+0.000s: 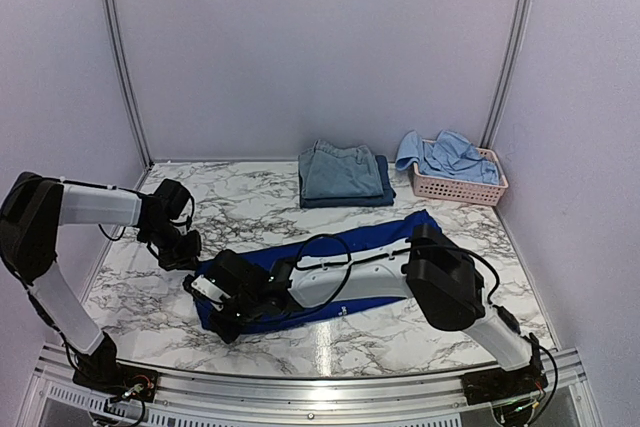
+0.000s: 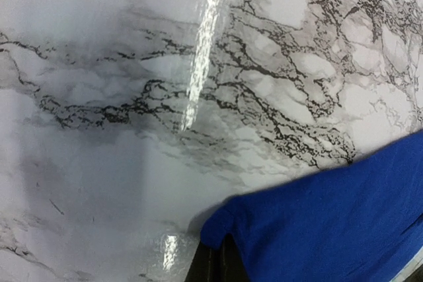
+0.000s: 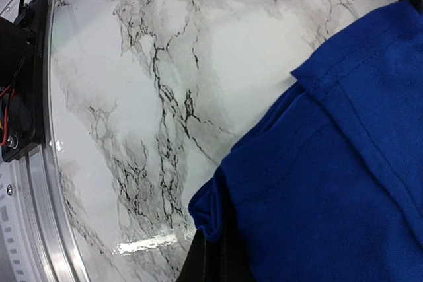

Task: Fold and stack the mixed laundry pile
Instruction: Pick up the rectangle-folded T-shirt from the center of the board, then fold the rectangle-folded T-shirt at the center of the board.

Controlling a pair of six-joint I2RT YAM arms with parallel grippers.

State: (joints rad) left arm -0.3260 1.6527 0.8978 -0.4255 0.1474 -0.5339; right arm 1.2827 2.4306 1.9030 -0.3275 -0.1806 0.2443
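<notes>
A royal-blue T-shirt lies spread across the marble table, running from front left to mid right. My left gripper is shut on the shirt's far-left corner. In the left wrist view that gripper pinches a bunched blue fold. My right arm reaches across to the left, and its gripper is shut on the shirt's near-left corner. In the right wrist view the gripper clamps a rolled blue edge. Folded faded denim on a navy piece forms a stack at the back.
A pink lattice basket at the back right holds a light-blue garment that spills over its left rim. The table's metal front rail runs close to my right gripper. Walls enclose the table on three sides.
</notes>
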